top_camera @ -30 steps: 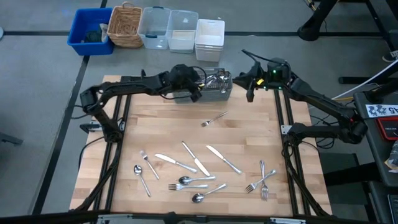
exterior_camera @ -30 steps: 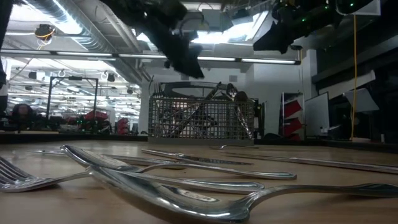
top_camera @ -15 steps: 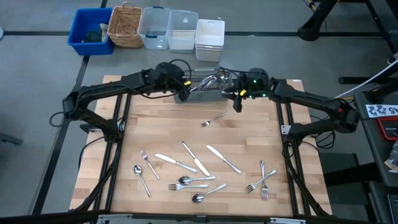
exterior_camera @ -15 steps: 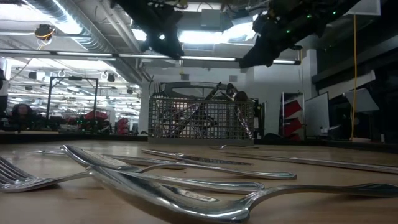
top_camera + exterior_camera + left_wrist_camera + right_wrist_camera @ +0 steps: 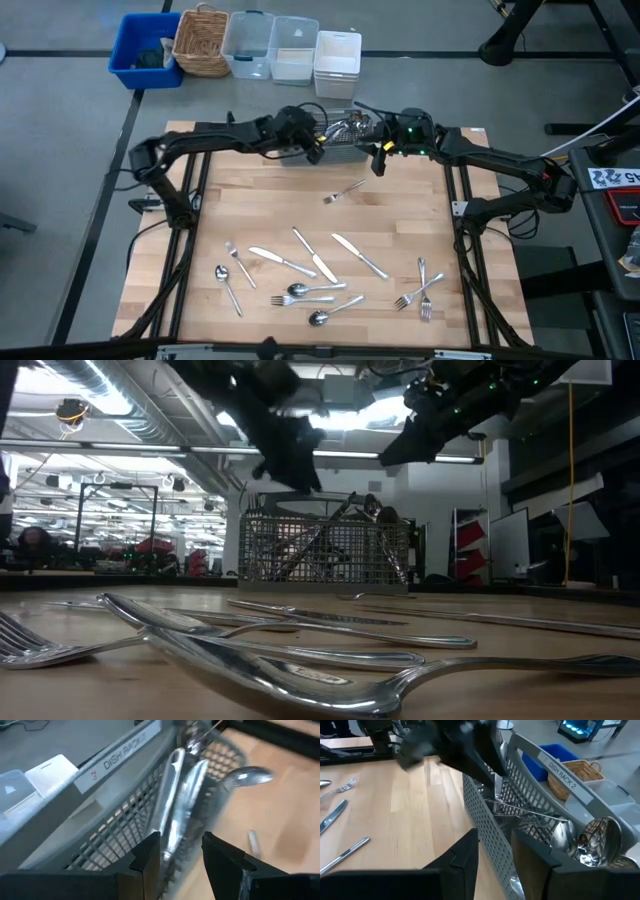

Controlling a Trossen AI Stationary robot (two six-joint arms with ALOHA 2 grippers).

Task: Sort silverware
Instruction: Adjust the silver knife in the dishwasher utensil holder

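Since a second ago the left gripper (image 5: 312, 150) has stayed at the grey wire-mesh basket (image 5: 345, 148) and the right gripper (image 5: 381, 163) has come in at its other end. Both have fingers apart, holding nothing. Some shiny silver forks, spoons and knives (image 5: 180, 805) stand leaning in the basket, right ahead of the left gripper, which looks nearer. The rest (image 5: 320, 270) lie scattered on the wooden table (image 5: 260, 200).
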